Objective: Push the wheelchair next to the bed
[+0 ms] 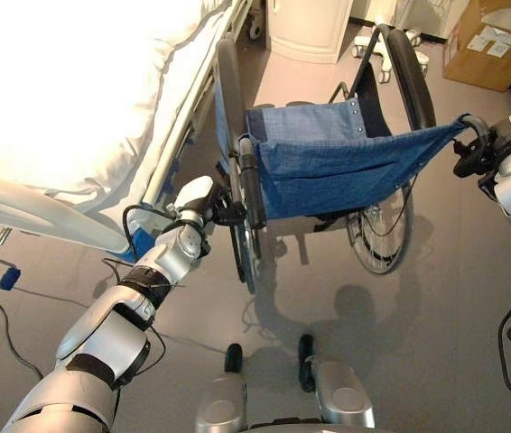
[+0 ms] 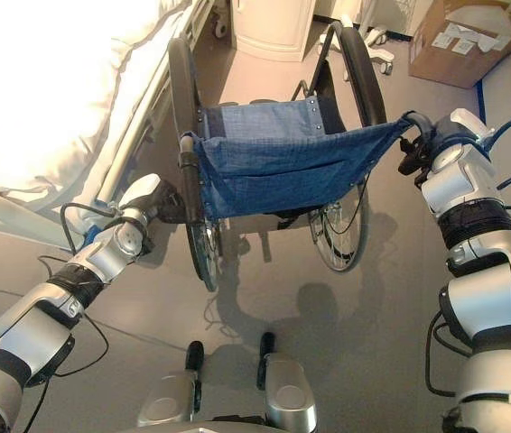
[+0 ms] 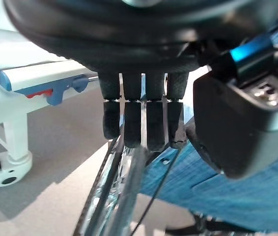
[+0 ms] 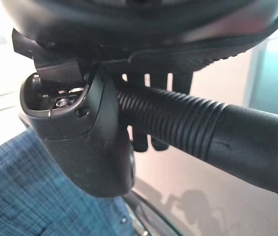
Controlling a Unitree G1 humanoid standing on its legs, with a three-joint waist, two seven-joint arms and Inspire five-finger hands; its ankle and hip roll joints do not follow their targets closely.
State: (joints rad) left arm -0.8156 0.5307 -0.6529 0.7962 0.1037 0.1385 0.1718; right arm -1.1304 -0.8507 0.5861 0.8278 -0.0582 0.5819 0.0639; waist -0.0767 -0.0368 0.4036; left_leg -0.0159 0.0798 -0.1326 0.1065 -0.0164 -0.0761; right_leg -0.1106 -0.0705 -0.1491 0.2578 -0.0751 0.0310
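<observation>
Wheelchair with a blue denim back stands on the grey floor right in front of the robot, seen from behind — its left big wheel runs just beside the side rail of the bed, which takes up the left of the head views under white bedding.

Left hand is at the wheelchair's left push handle, the dark upright grip at the edge of the denim. In the left wrist view its fingers hang down in a row, fairly straight, with the wheel's spokes and the denim past them; whether they actually close on the handle cannot be told.

Right hand is at the right push handle, at the far corner of the denim back. In the right wrist view the ribbed black grip passes across under the palm, and the fingers curl down behind it while the thumb sits in front — a hold around the handle.

Beyond the wheelchair a white cabinet stands against the far side, and a cardboard box sits on the floor to the right of it. A white bed leg with a castor shows in the left wrist view.
</observation>
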